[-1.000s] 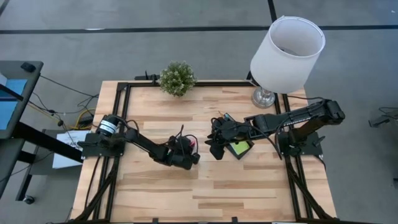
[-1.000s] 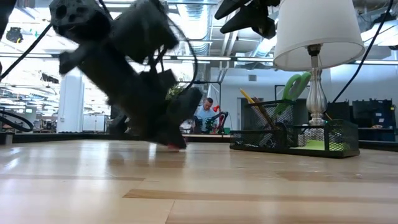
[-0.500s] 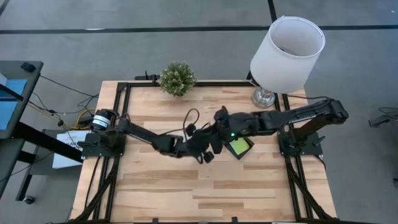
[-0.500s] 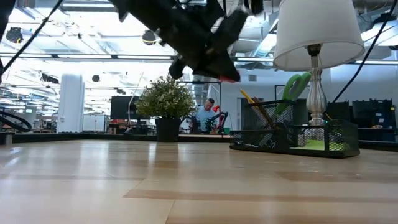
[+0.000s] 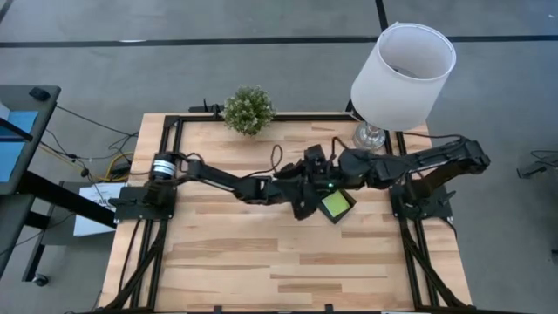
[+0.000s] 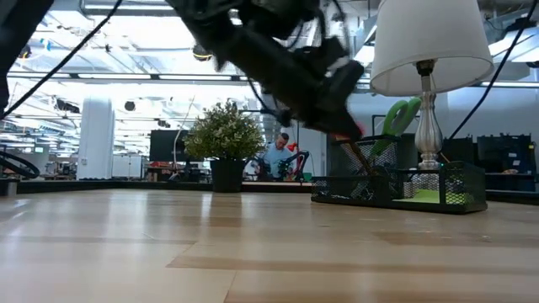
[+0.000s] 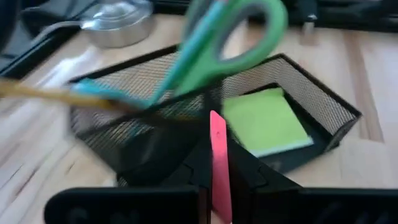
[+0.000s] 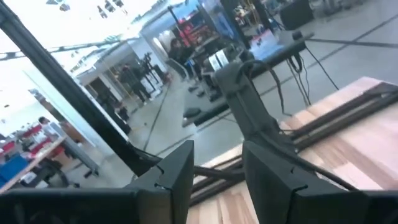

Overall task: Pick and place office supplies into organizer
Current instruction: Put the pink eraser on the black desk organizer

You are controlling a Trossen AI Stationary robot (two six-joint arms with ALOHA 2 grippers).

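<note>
The black mesh organizer [image 7: 249, 118] stands right of the table's middle, near the lamp, and shows in the low view as organizer [image 6: 396, 187]. In it are green-handled scissors [image 7: 236, 31], a lime-green sticky-note pad [image 5: 336, 204], a yellow pencil [image 7: 43, 93] and a teal pen [image 7: 106, 93]. My left gripper [image 5: 302, 199] hangs just left of the organizer and above it, shut on a pink eraser [image 7: 217, 155]. My right gripper [image 5: 316, 161] is open [image 8: 216, 168], held high over the organizer's far side. Binder clips and other pens do not show. My left gripper pinches the pink eraser between its two fingers [image 7: 198, 171], and the eraser's free end [image 7: 217, 121] sticks out forward past the fingertips toward the organizer. The fingers slant down from the table's left. The eraser is lifted clear, its tip [image 6: 350, 132] above the organizer's left end.
A white-shaded lamp [image 5: 403, 65] stands on its metal base [image 5: 370, 136] at the far right corner, close behind the organizer. A small potted plant [image 5: 248, 109] sits at the far edge. The near half of the table [image 5: 279, 270] holds nothing. A person [image 6: 276, 156] sits far off in the room.
My left gripper has risen from the table with the pink eraser and swung right toward the organizer. The eraser, on the table before, is now lifted clear. My right gripper has drawn back from beside the organizer toward the far edge and tipped upward.
</note>
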